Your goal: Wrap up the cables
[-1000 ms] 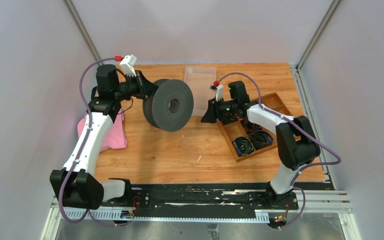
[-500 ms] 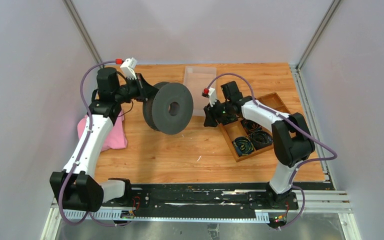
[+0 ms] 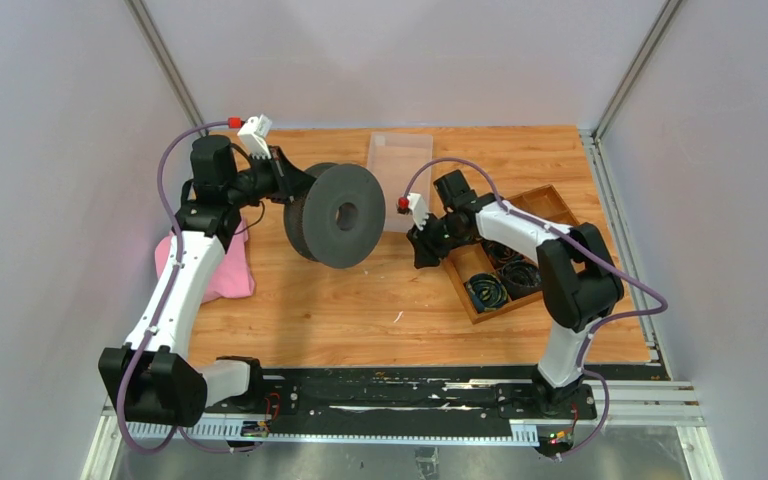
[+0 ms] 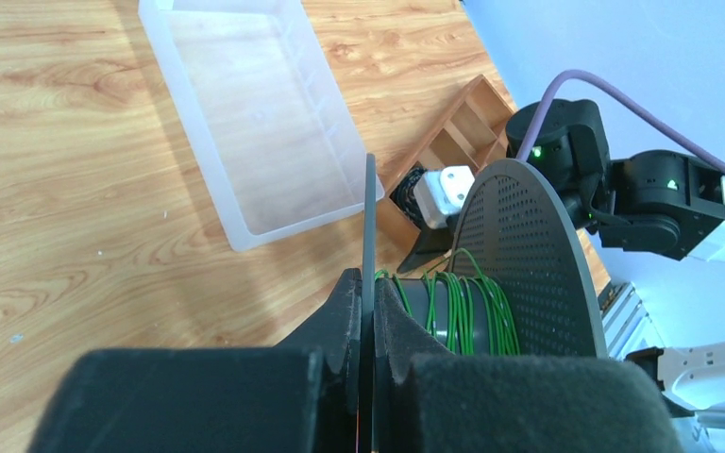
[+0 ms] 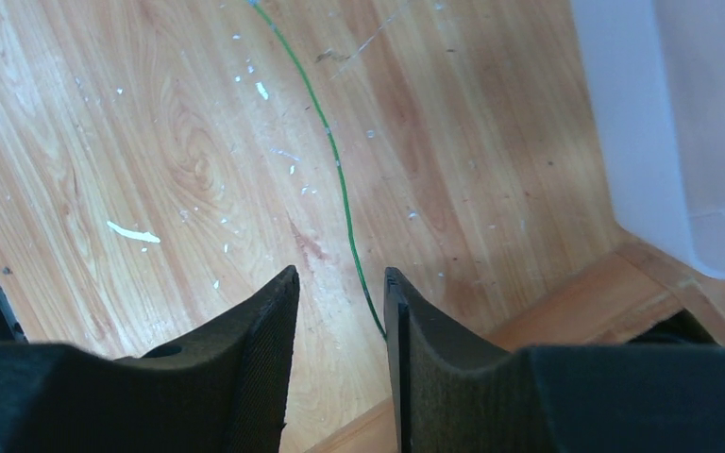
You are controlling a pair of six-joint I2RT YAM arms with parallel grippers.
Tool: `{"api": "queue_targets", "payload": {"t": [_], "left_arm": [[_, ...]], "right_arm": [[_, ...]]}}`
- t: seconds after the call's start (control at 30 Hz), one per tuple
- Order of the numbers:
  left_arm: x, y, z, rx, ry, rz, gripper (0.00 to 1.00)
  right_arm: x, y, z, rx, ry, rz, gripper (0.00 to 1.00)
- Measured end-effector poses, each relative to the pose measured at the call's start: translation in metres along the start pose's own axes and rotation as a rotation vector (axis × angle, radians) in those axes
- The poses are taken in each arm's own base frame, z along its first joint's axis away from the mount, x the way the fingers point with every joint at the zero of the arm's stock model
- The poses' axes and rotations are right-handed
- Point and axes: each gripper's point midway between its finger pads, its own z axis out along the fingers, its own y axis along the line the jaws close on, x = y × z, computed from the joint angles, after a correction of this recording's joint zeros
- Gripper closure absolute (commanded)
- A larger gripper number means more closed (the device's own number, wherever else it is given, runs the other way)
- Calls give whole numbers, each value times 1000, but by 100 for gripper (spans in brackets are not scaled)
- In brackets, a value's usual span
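A dark grey spool hangs on its edge above the table's left middle. My left gripper is shut on its thin flange, which runs straight between the pads. Green cable is wound in several turns round the hub. In the right wrist view a loose green strand lies across the wood and ends beside the inner face of the right finger. My right gripper points down at the table between the spool and the wooden tray. Its fingers stand open around that strand's end, not pinching it.
A clear plastic bin stands at the back middle. A wooden compartment tray holding dark coiled bundles lies right of my right gripper. A pink cloth lies at the left under my left arm. White scraps dot the wood.
My right gripper has tilted and come down toward the table, and its fingers have narrowed slightly. The left arm and spool have hardly moved.
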Motion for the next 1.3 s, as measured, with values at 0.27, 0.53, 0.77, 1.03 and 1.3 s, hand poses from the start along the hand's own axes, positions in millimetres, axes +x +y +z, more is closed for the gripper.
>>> {"api": "queue_targets", "payload": {"t": [0.27, 0.53, 0.77, 1.03, 1.3], "left_arm": [[-6, 17, -2, -89, -33, -30, 100], [-21, 64, -14, -385, -124, -94, 100], [-40, 92, -33, -577, -226, -76, 100], [-50, 97, -36, -674, -274, 61, 100], [-21, 90, -23, -650, -181, 228, 100]], "right_arm": [[14, 10, 5, -20, 53, -36, 99], [1, 73, -13, -93, 34, -137, 99], [-72, 161, -51, -236, -108, -332, 99], [-159, 205, -111, -289, -289, -405, 99], [-228, 201, -176, -130, -455, -404, 99]]}}
